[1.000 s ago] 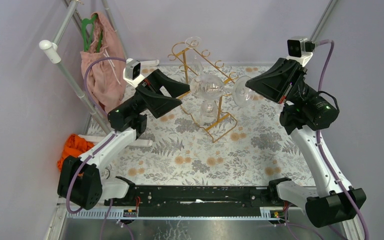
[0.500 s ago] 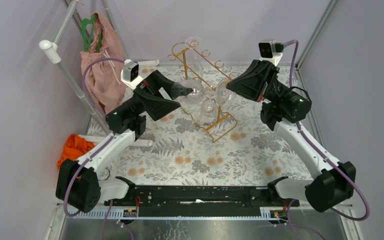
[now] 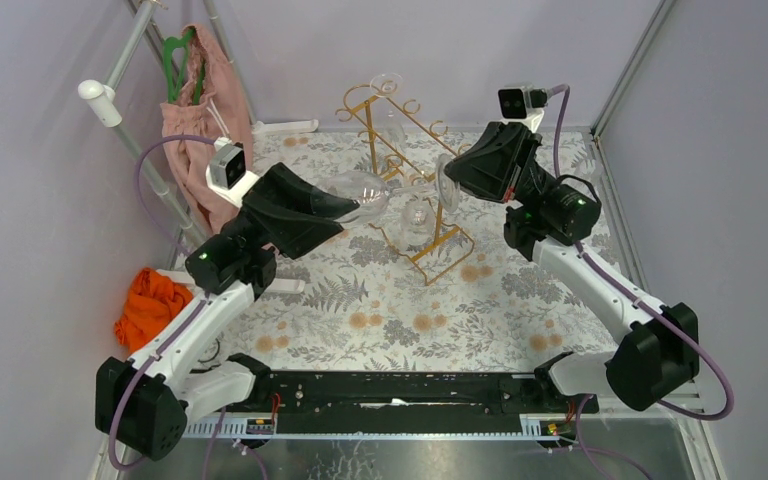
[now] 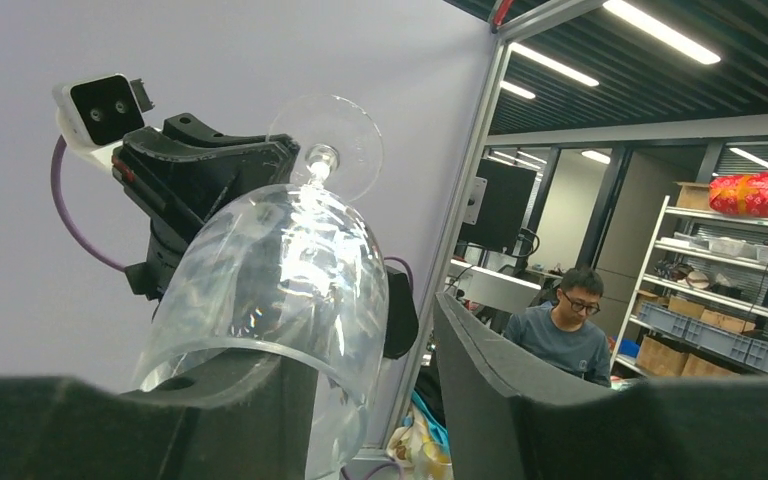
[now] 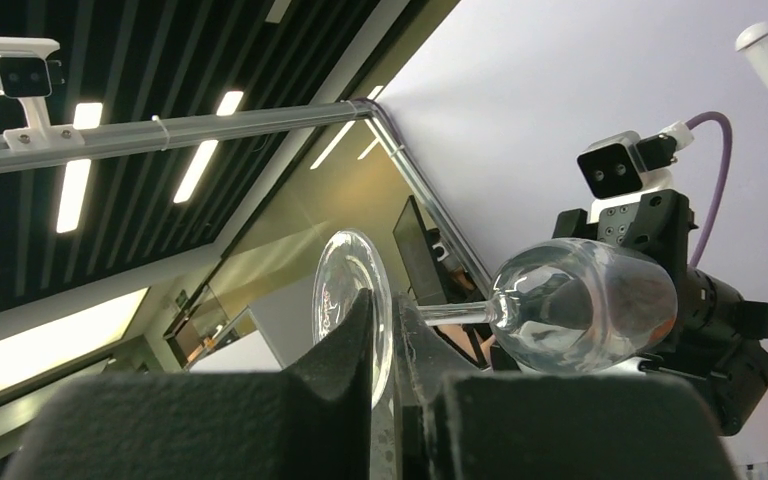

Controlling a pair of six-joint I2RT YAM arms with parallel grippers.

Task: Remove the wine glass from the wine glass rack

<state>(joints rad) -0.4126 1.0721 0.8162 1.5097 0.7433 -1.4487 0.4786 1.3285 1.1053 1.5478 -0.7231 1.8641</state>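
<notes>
Both arms have shifted toward 9 o'clock since the earlier frame. R gripper (image 3: 453, 178) has carried the wine glass (image 3: 365, 187) sideways, so its bowl now sits over one finger of L gripper (image 3: 348, 203), w/ the other outside, and the jaws are narrowing on its wall.

Glass lies horizontal, bowl to 9 o'clock, foot to 3 o'clock, crossing above the wine glass rack (image 3: 437, 235) at approx 12 o'clock of the table. It looks free of the hooks, but top view can't confirm it clears the wires.

R gripper is clenched on the foot disc; R wrist view shows the disc pinched edge-on between the fingers (image 5: 330, 400).

L gripper is not clamped yet. In L wrist view one finger (image 4: 520, 400) stands apart from the bowl, w/ a gap showing.

Meaning: likely a mid-air handover, w/ the lift-off itself prob. done. Two more glasses (image 3: 418, 213) stay on the rack.
</notes>
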